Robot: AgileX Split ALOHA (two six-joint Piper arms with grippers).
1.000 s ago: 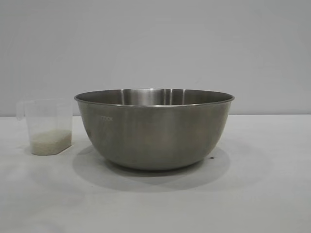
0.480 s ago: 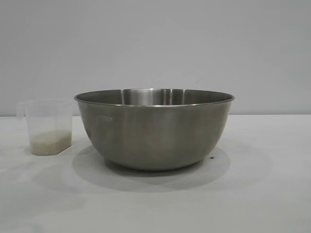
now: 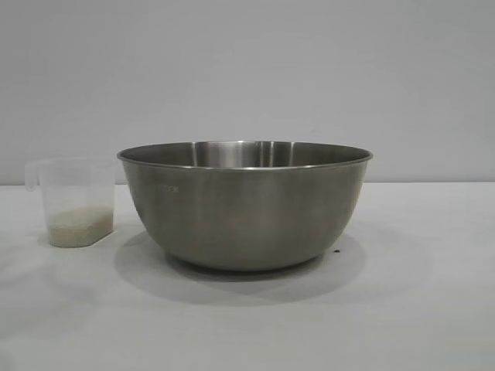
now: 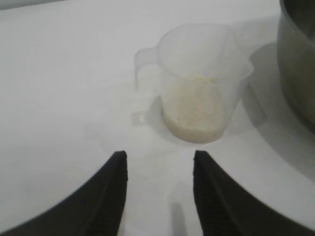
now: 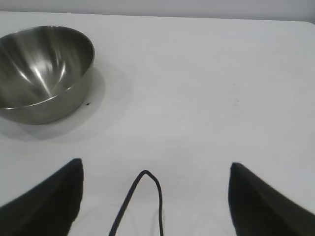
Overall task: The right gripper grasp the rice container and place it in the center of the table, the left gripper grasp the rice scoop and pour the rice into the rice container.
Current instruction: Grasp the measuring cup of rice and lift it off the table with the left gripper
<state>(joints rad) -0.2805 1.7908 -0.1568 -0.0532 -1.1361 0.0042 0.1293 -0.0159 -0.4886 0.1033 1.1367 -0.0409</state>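
Note:
The rice container [image 3: 245, 205], a big steel bowl, stands upright in the middle of the white table [image 3: 433, 309]; the right wrist view shows the rice container [image 5: 42, 69] empty and far from that arm. Left of it stands the rice scoop [image 3: 75, 201], a clear cup with rice [image 3: 77, 226] in its bottom. In the left wrist view the rice scoop [image 4: 202, 78] sits just ahead of my left gripper [image 4: 158, 157], which is open with nothing between its fingers; the handle [image 4: 145, 66] sticks out sideways. My right gripper [image 5: 155, 169] is wide open over bare table.
A thin black cable loop [image 5: 145, 194] hangs between the right gripper's fingers. A plain grey wall rises behind the table. The rice container's edge [image 4: 298, 59] stands close beside the scoop in the left wrist view.
The rice scoop has not shifted. The bowl stays where it was, and no arm enters the exterior view.

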